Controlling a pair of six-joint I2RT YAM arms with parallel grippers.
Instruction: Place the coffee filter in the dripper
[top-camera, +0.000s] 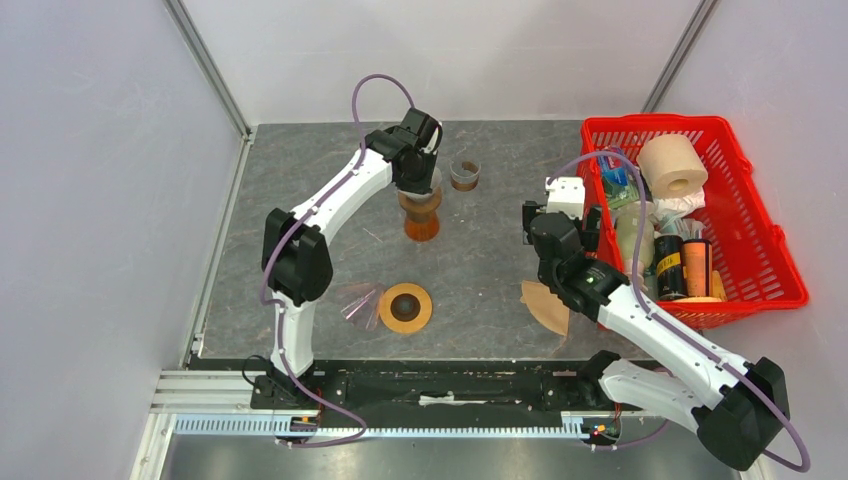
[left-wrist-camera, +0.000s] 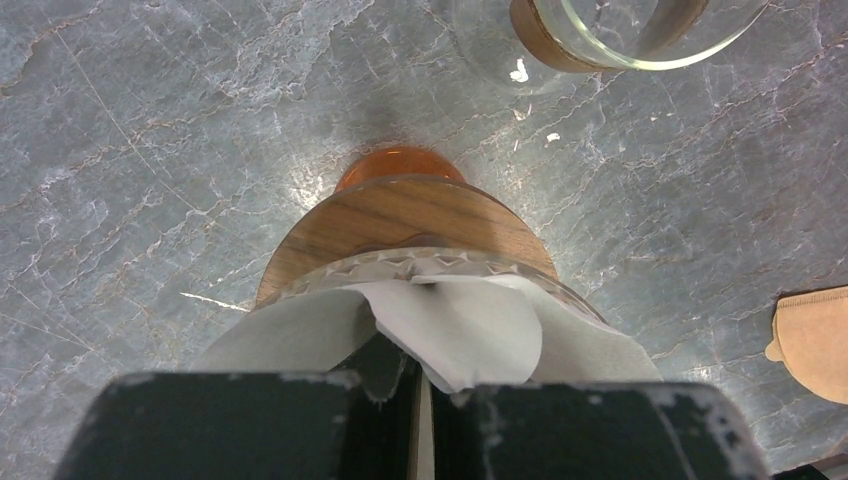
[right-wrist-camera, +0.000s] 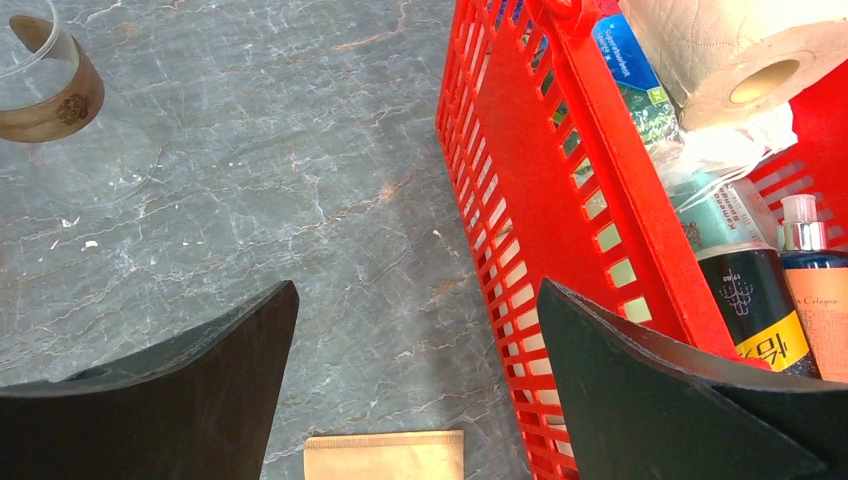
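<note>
Over the dripper (left-wrist-camera: 400, 225) lies the white filter (left-wrist-camera: 460, 330), draped across the rim with one fold pinched in the closed left gripper (left-wrist-camera: 420, 410). It looks thin, light and limp, easily creased or torn, so a light hold at its edge seems best. Well apart, the right gripper (right-wrist-camera: 418, 300) hangs wide open beside the basket (right-wrist-camera: 520, 150).

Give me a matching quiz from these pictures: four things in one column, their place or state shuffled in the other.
1 white filter; 2 paper roll; 3 brown filter; 4 right pincer.
A open over the table; B in the red basket; C flat on the table; D pinched by the left pincer at the dripper.
Pairs: 1-D, 2-B, 3-C, 4-A.
</note>
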